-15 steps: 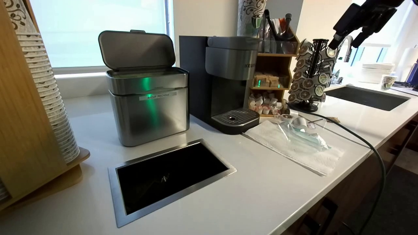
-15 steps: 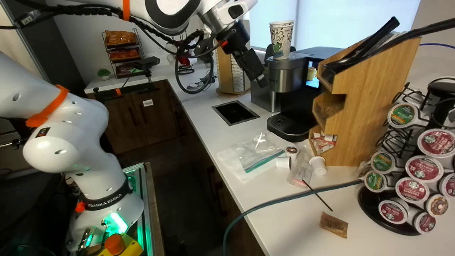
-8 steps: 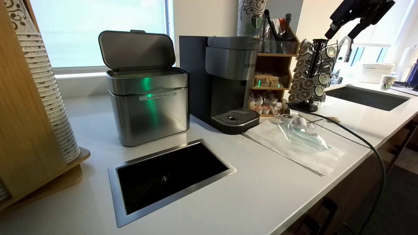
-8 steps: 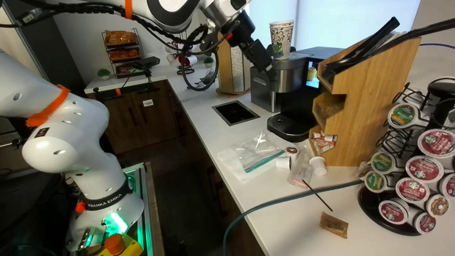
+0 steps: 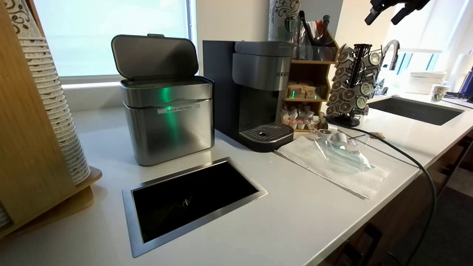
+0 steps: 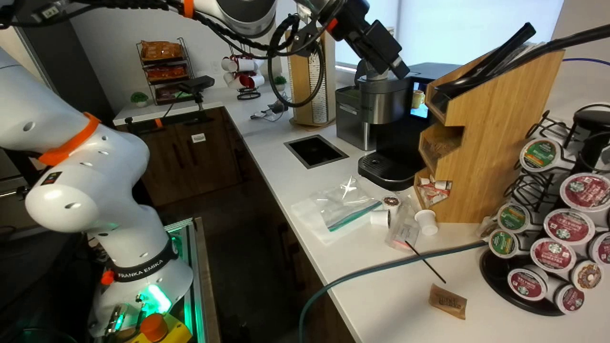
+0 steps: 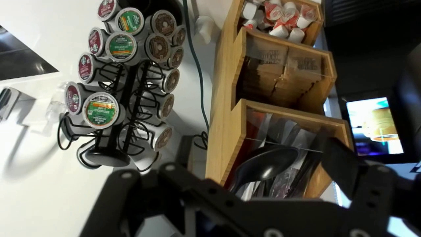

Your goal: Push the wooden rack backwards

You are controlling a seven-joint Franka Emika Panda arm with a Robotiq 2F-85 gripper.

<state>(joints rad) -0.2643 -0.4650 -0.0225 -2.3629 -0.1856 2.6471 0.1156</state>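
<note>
The wooden rack stands upright on the counter beside the coffee maker; an exterior view shows part of its front. In the wrist view the rack has open compartments of creamer cups, brown packets and wrapped utensils. A black spoon sticks out of its top. My gripper is open and empty, high above the counter. In an exterior view my gripper appears in front of the coffee maker's top, apart from the rack. In the wrist view the gripper's fingers appear on either side of the top compartment.
The coffee maker adjoins the rack, with paper cups on top. A pod carousel stands on the rack's opposite side. A plastic bag, loose pods and a cable lie in front.
My gripper has risen and, in an exterior view, shifted right towards the rack, now covering the paper cups. It stays open. The rack has not moved.
</note>
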